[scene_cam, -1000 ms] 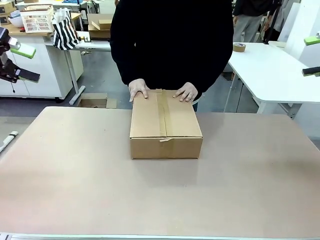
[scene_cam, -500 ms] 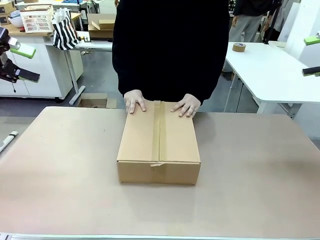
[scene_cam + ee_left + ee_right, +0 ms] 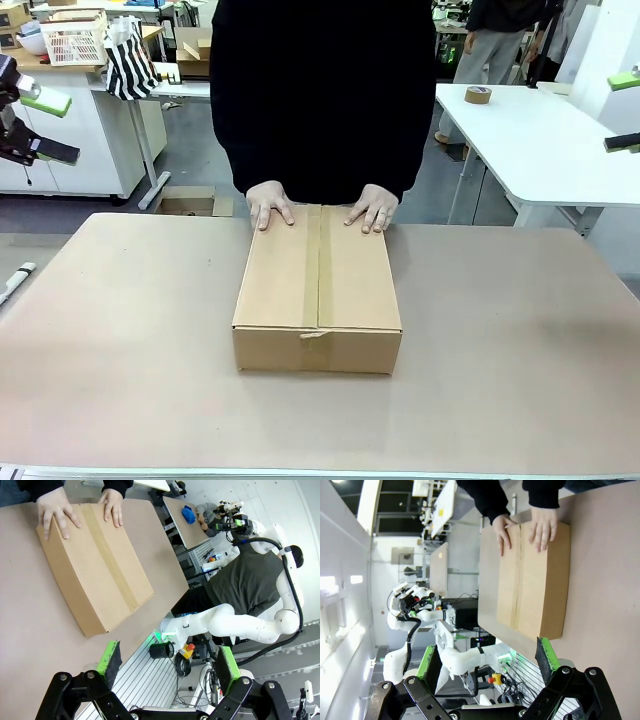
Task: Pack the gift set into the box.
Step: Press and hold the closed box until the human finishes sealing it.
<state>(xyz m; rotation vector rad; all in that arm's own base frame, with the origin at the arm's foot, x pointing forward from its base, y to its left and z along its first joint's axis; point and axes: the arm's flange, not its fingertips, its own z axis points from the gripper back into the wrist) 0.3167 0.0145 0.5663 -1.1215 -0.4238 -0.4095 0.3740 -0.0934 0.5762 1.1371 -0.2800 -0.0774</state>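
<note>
**Sealed carton at the table's centre, both grippers held off to the sides**

On the middle of the table (image 3: 120,330) sits the box (image 3: 318,290), a rectangular carton of brown corrugated cardboard with its top flaps closed flat. A strip of tan tape runs lengthwise over the centre seam and folds down the near face. The table surface is a matte, pale brown sheet, smooth and bare on every side of the carton, with wide open room to its left, right and front.

A person in a black top stands at the far edge. The person's left hand (image 3: 370,208) and right hand (image 3: 269,205) both rest flat on the box's far end, one on each side of the tape.

The left gripper (image 3: 167,662) is raised well clear of the table, its green-padded fingers spread wide with nothing between them. The right gripper (image 3: 487,661) is likewise wide apart and empty. In the front view only slivers of either show at the picture's edges, so their height there is hard to judge.
</note>
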